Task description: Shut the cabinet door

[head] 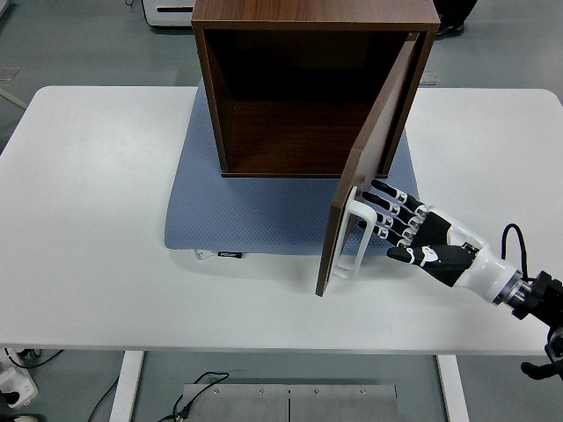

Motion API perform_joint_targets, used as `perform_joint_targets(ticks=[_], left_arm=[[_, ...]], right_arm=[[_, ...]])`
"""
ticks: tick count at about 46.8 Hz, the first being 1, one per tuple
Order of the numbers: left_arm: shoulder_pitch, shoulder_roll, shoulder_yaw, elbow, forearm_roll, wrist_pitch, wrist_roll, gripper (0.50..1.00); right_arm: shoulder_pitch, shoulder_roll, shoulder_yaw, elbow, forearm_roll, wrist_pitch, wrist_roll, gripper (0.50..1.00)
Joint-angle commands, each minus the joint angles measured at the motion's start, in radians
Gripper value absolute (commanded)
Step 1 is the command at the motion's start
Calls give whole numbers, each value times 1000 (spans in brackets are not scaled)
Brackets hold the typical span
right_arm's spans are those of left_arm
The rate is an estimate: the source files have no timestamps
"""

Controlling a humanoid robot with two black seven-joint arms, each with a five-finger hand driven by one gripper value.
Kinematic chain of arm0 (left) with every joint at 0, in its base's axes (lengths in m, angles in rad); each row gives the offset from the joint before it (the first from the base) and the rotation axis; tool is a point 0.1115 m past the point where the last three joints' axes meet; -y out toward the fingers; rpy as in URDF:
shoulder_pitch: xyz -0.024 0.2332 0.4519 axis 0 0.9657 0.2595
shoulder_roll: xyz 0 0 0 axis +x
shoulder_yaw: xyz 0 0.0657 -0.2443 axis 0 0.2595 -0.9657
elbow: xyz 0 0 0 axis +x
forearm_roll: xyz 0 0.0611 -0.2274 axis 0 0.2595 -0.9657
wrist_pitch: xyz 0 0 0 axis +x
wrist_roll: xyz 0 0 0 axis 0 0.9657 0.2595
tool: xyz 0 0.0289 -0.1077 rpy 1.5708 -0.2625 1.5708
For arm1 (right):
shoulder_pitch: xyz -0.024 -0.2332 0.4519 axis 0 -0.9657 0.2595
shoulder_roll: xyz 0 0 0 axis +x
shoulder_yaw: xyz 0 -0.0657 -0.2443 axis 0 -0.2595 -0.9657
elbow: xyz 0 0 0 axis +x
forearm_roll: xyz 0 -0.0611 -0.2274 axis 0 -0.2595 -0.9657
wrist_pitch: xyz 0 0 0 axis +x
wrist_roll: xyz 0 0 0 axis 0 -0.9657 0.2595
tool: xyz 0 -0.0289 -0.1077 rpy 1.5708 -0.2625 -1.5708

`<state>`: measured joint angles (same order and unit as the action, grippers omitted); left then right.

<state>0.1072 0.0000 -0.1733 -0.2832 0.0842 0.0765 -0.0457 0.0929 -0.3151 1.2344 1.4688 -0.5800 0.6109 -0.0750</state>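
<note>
The cabinet door is standing partly open on the wooden cabinet, which is sitting on a blue mat on the white tabletop, while the right hand is pressing straightened, released fingers against the door's outer face beside the white handle.

Grey floor beyond white table.
</note>
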Motion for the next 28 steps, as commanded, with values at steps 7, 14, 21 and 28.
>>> perform_joint_targets(ticks=[7, 14, 21, 28], left_arm=[[3, 0, -2, 1, 0, 3, 0, 1000], [3, 0, -2, 1, 0, 5, 0, 1000], [3, 0, -2, 1, 0, 5, 0, 1000], [3, 0, -2, 1, 0, 5, 0, 1000]], right_arm=[[65, -4, -43, -39, 3, 0, -2, 1000], [103, -4, -64, -44, 8, 0, -2, 1000], [140, -9, -78, -47, 12, 0, -3, 1000], [171, -25, -93, -53, 16, 0, -20, 1000]])
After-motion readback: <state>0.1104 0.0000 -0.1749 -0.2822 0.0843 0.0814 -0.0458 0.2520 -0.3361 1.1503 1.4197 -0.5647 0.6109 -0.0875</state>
